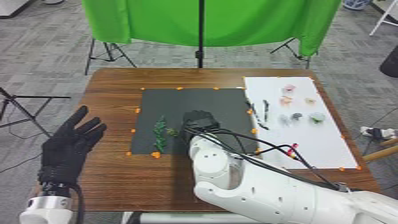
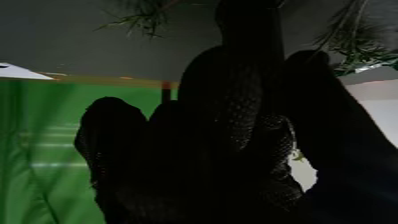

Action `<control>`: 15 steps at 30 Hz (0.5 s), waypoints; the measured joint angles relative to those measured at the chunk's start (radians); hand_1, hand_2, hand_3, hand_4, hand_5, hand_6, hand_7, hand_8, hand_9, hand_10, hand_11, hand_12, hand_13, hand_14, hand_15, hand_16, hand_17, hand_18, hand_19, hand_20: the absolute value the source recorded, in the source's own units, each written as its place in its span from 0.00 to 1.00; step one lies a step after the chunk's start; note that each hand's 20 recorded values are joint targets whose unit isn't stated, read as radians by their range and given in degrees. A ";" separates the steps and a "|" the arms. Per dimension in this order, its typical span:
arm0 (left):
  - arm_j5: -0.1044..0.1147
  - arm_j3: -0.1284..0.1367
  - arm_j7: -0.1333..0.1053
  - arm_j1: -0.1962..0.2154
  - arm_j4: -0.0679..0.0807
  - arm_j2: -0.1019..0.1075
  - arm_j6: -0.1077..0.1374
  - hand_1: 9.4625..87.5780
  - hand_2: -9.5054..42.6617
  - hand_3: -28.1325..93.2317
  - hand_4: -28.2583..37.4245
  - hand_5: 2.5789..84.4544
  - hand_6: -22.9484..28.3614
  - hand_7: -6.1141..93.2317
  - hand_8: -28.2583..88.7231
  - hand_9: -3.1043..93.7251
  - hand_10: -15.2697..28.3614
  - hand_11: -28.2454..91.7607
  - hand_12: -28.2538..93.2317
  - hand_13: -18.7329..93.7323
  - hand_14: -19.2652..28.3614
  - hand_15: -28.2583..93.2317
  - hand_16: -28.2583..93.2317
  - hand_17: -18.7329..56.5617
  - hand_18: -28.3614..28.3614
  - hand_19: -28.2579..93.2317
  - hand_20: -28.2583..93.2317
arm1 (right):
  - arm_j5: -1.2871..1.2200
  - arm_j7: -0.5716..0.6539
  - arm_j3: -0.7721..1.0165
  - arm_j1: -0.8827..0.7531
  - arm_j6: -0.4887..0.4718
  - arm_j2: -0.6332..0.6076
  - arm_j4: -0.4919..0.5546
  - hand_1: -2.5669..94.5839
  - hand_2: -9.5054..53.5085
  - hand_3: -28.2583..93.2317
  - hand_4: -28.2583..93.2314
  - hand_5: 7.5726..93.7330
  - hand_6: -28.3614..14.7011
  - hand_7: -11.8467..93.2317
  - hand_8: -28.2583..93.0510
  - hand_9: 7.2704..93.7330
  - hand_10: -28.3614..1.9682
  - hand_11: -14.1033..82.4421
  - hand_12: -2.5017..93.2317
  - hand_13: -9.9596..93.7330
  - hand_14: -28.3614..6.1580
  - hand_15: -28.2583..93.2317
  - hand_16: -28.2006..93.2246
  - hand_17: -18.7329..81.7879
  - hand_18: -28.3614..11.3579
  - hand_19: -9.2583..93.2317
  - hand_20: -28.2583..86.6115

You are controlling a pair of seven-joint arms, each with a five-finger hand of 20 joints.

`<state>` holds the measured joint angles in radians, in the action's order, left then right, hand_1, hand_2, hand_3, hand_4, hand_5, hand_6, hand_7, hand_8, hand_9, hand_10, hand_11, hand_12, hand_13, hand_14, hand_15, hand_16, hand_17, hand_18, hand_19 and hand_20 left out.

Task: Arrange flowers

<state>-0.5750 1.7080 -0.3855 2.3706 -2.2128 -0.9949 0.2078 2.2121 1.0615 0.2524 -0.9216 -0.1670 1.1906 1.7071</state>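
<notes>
My left hand [image 1: 69, 150] is open above the table's left side, fingers pointing away. My right hand [image 1: 201, 120] is low over the dark mat [image 1: 178, 100], right of a long green sprig [image 1: 160, 134] lying on it. In the right wrist view the dark glove of my right hand [image 2: 235, 110] has one green sprig [image 2: 147, 19] on one side and another [image 2: 348, 37] on the other; whether it holds either cannot be made out. Pink blooms [image 1: 288, 89], pale blooms [image 1: 316, 118] and thin dark pieces lie on or beside the white sheet [image 1: 311, 145]; a red piece is on my right arm's cables above it.
The brown wooden table [image 1: 111, 95] has orange markers around the mat and sheet. A green cloth [image 1: 249, 22] hangs on stands beyond its far edge. Black cables run along my right forearm, over the mat's near right part.
</notes>
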 measured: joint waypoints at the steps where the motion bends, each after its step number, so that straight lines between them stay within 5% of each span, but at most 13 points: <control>1: 0.000 0.000 0.000 0.000 0.000 0.000 0.000 0.18 0.31 0.90 0.03 0.39 0.59 0.20 0.14 0.41 0.80 0.39 0.33 0.40 1.00 0.57 0.18 0.09 1.00 0.71 0.18 | 0.002 0.003 0.000 -0.001 0.000 0.000 0.000 0.35 0.18 0.80 0.03 1.00 0.64 0.36 0.11 1.00 0.59 0.72 0.20 0.96 0.55 0.86 0.44 0.81 0.13 1.00 0.78; 12: 0.003 0.005 0.002 0.023 -0.003 -0.011 0.002 0.17 0.29 0.92 0.03 0.40 0.59 0.20 0.15 0.39 0.81 0.39 0.32 0.37 1.00 0.56 0.17 0.08 1.00 0.71 0.17 | 0.085 0.001 -0.019 0.018 0.068 -0.063 0.059 0.28 0.13 0.78 0.03 1.00 0.60 0.31 0.13 1.00 0.53 0.67 0.25 0.92 0.51 0.87 0.44 0.78 0.12 1.00 0.79; 15: 0.005 0.003 -0.009 0.033 -0.003 -0.010 0.003 0.17 0.28 0.92 0.04 0.40 0.59 0.19 0.15 0.38 0.81 0.38 0.32 0.36 1.00 0.56 0.17 0.08 1.00 0.70 0.17 | 0.084 -0.004 0.023 0.015 0.084 -0.097 0.105 0.29 0.15 0.77 0.04 0.94 0.57 0.25 0.14 0.94 0.45 0.61 0.25 0.86 0.44 0.85 0.43 0.70 0.09 1.00 0.70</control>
<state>-0.5699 1.7107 -0.3945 2.4034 -2.2162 -1.0050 0.2112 2.2963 1.0576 0.2752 -0.9070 -0.0825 1.0934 1.8124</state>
